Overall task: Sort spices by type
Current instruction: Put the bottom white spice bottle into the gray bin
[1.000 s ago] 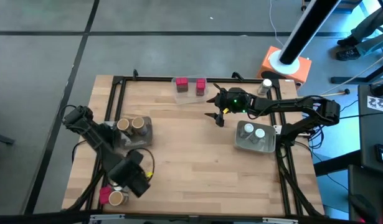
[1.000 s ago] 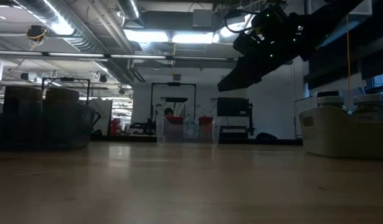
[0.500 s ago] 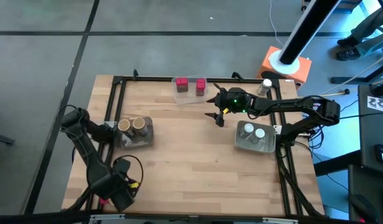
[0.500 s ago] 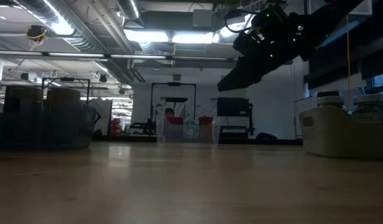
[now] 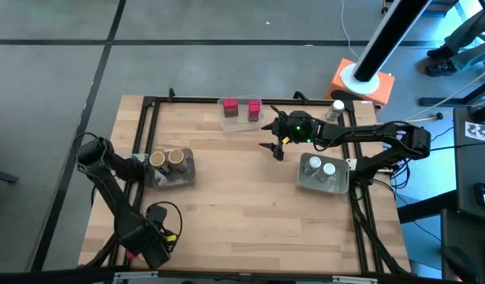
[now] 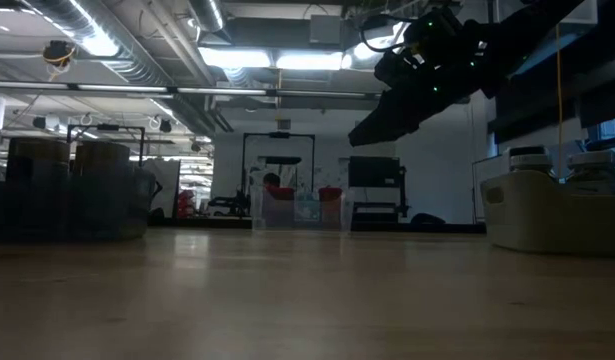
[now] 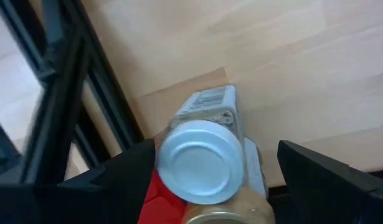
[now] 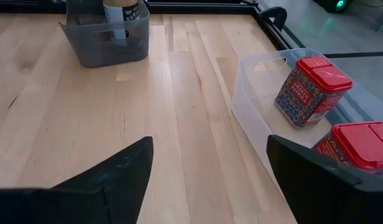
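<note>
left gripper (image 7: 210, 168): at the near-left corner of the table (image 5: 242, 213), nose down over the last unsorted cluster. Fingers (image 7: 322, 180) spread wide either side of a white-capped jar (image 7: 200, 158); not closed on it, nothing held.
target: the jar stands upright, touching a red block (image 7: 160, 202) and a tan cylinder (image 7: 222, 218) that crowd it on the gripper's side. Just beside the table's black frame rail (image 7: 85, 93).
step, my read: pick that jar, carry it to the grey bin at the table's right edge (image 5: 322, 183), which holds two white-capped jars (image 5: 321, 167).
how to do it well: centre on the cap before closing, go low enough to grab the body, not the cap rim. Watch the finger nearest the red block; it could clip the block or pinch it together with the jar. Lift straight up so the neighbours don't tip.
right gripper (image 5: 271, 136): waits above the table's far-middle, fingers apart and empty, near the clear tray (image 8: 260, 99) holding two red blocks (image 8: 303, 90).
other sorted: grey bin near the table's left edge (image 5: 169, 172) holds two tan cylinders (image 5: 167, 159).
stray: one more white-capped jar (image 5: 335, 107) sits at the table's far-right corner.
</note>
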Available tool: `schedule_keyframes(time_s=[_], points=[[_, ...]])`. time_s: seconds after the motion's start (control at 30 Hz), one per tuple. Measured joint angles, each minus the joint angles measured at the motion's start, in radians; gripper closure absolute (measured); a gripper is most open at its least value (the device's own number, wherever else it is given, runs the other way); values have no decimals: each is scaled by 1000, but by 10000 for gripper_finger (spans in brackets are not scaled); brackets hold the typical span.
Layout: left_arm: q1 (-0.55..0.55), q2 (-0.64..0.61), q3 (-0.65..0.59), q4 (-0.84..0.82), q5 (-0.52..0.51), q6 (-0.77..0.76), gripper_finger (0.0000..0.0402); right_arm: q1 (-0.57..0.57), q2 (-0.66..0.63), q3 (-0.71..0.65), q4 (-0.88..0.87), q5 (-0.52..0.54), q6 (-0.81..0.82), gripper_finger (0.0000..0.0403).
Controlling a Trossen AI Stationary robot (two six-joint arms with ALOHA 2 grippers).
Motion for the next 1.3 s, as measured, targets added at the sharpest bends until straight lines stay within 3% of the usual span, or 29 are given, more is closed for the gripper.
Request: schedule_keyframes(time_s=[0.47, 0.77, 0.97, 1.3], points=[[0, 0, -118, 145, 1, -29, 85, 0, 0, 0, 2, 0, 0, 89], [0, 0, -129, 155, 1, 9, 161, 0, 0, 0, 3, 0, 0, 89], [15, -2, -128, 141, -1, 103, 210, 0, 0, 0, 6, 0, 0, 89], [152, -8, -87, 60, -63, 416, 209, 0, -38, 6, -55, -9, -3, 89]])
